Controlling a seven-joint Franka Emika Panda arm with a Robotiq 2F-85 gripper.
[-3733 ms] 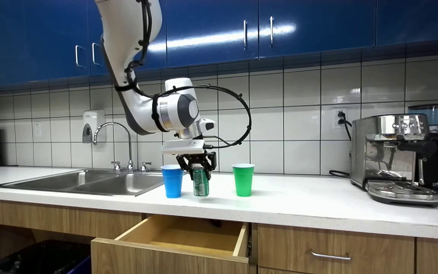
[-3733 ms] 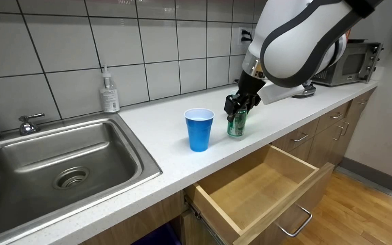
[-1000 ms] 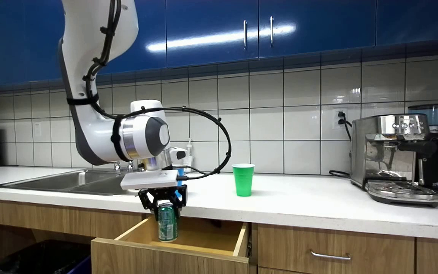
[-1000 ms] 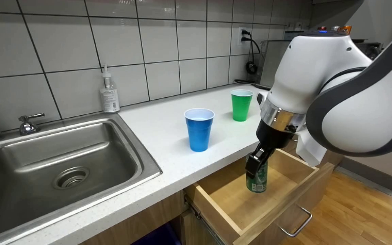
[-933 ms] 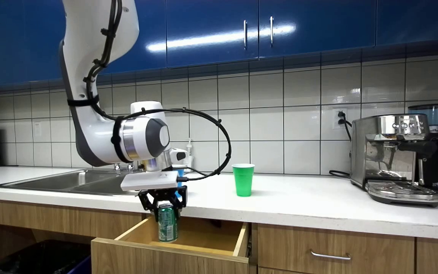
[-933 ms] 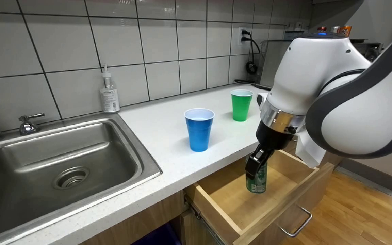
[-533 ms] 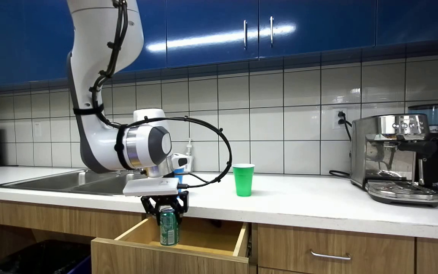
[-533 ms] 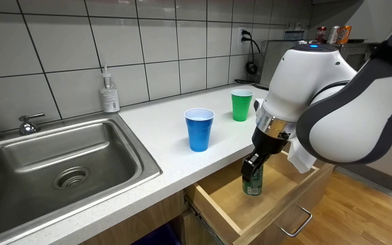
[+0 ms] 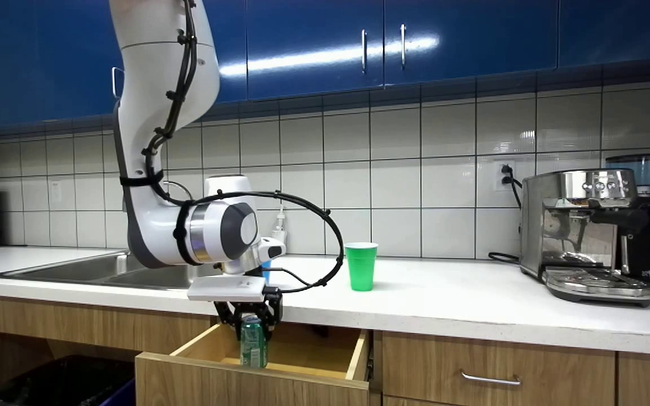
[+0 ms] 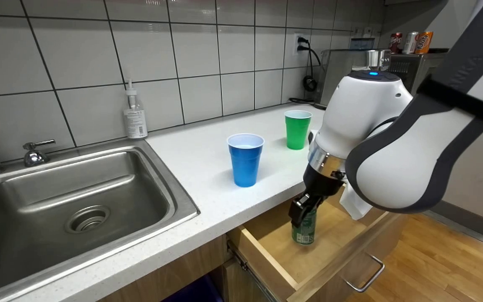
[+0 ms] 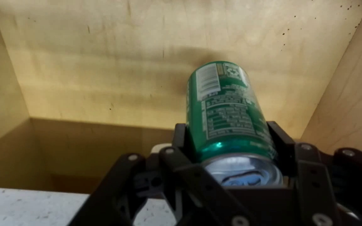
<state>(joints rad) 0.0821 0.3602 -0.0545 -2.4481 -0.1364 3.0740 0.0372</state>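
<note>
My gripper [image 9: 254, 334] is shut on a green soda can [image 9: 254, 351], one finger on each side near its top. In the wrist view the fingers [image 11: 180, 135] press against the can [image 11: 228, 110], its silver lid toward the camera and its base toward the drawer floor. The can is roughly upright inside the open wooden drawer [image 10: 329, 247], below counter height. In an exterior view the drawer front [image 9: 246, 389] stands just below the can. A shadow lies by the can's base in the wrist view; I cannot tell whether the base touches the drawer floor.
The white counter [image 9: 443, 299] edge runs just behind the gripper. A blue cup [image 10: 245, 163] and a green cup [image 10: 297, 132] stand on it. A steel sink [image 10: 86, 188] lies to one side, a soap bottle [image 10: 135, 115] behind it. A coffee machine [image 9: 579, 225] stands farther along.
The gripper has carried the can from above the counter by the cups out and down into the drawer. In the last second it has sunk a little lower and shifted slightly sideways.
</note>
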